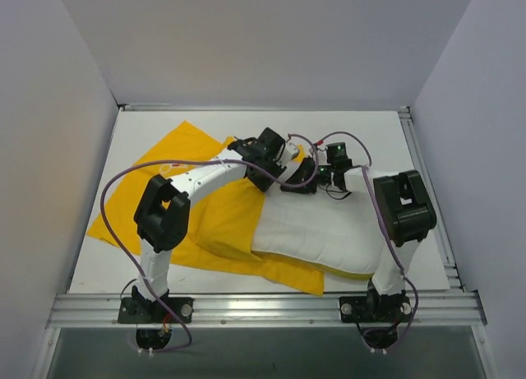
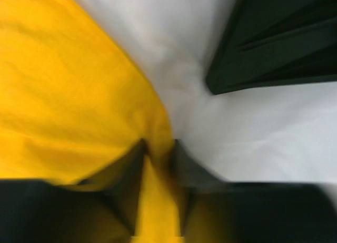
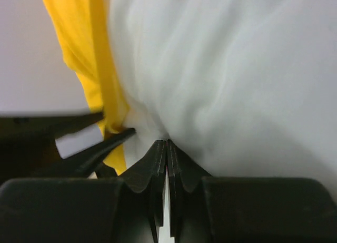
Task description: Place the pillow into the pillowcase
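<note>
Top external: pillow [image 1: 320,231] lies on the right part of the pillowcase [image 1: 156,190], both on the table [image 1: 370,136]. Its left end appears tucked under a yellow fold. Both arms meet at its far edge.

Handling (judged): pillow light, soft and squashy, likely to sag if held at one point; pinch it at the edge seam. Case thin and limp, creases easily; take it at the hem of the opening.

Left wrist: left gripper [image 2: 159,148] closing on a ridge of yellow cloth.

Right wrist: right gripper [image 3: 166,144] pressed together on a pinch of white pillow fabric.
</note>
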Controlling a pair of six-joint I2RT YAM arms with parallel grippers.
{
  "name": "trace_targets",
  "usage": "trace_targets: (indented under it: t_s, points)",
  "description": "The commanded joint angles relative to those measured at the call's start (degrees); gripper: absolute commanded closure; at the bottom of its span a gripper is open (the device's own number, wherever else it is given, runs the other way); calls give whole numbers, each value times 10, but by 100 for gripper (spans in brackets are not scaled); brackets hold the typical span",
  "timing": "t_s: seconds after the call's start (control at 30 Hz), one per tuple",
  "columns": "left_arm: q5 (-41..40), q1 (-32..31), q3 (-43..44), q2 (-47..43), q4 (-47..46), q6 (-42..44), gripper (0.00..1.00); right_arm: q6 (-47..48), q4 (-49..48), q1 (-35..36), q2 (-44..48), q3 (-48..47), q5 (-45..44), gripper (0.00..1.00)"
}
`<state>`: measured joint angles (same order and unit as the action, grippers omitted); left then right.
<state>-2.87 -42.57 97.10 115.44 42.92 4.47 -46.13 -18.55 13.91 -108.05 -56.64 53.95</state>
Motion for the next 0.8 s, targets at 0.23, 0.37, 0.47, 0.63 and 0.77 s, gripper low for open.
trace_targets:
  t_s: [0.23, 0.37, 0.47, 0.63, 0.77]
  points:
    - [345, -66, 207, 75, -8, -17, 100, -95, -135, 20, -90, 1, -5, 100]
    - [457, -82, 259, 109, -13, -25, 100, -123, -155, 16, -104, 10, -10, 100]
    - [473, -67, 235, 109, -19, -26, 100, -133, -165, -2, -108, 14, -13, 100]
    - [349, -18, 156, 72, -36, -19, 97, -130, -165, -43, -96, 21, -14, 100]
    - [244, 33, 107, 30, -59, 2, 62, -113, -155, -64, -58, 22, -4, 96]
